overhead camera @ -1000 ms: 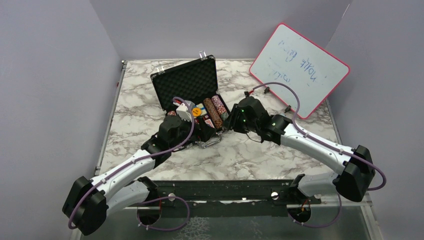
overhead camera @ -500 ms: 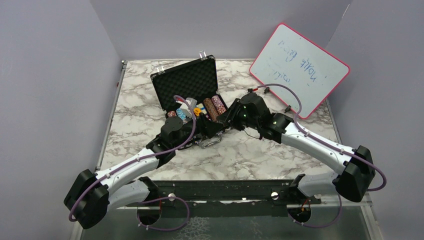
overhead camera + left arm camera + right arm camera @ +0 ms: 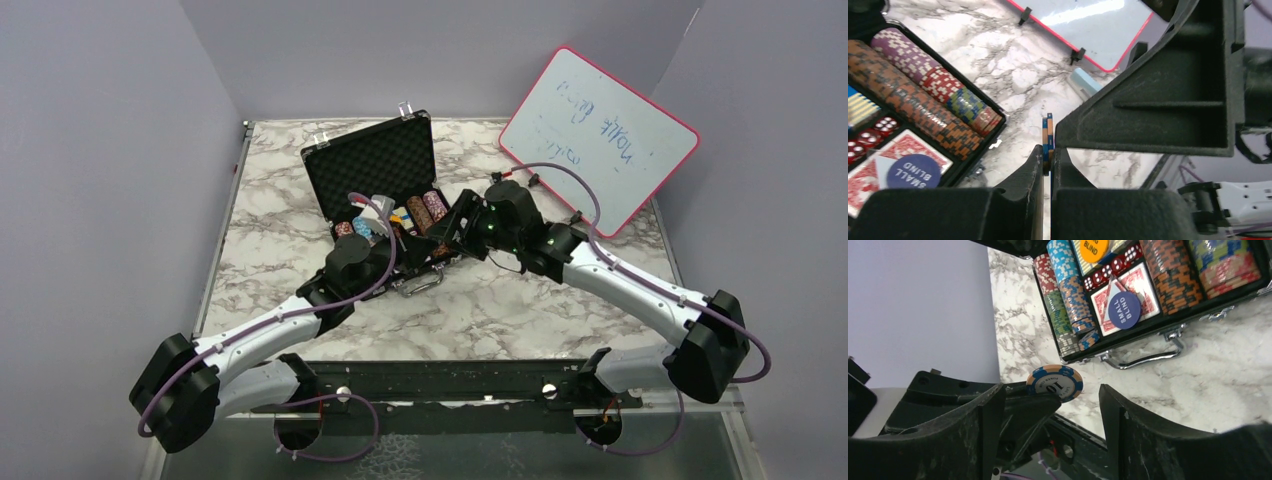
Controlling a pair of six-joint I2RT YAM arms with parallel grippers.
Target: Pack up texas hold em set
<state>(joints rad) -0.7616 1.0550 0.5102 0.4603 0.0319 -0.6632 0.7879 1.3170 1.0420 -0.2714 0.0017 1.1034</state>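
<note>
Although most chips (image 3: 1173, 275) and the cards (image 3: 1143, 279) lie in the open case (image 3: 1198, 310), the left gripper (image 3: 1047, 152) clamps two chips (image 3: 1054, 381) just outside it. The right gripper (image 3: 1052, 392) has its fingers apart; those chips and the lid (image 3: 372, 165) seem all that's left.

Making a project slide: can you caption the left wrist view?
Left gripper pinches two blue-orange poker chips on edge, just outside the open briefcase.

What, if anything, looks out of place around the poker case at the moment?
Two blue-and-orange chips are outside the briefcase, pinched on edge in the left gripper, between the open fingers of the right gripper.
</note>
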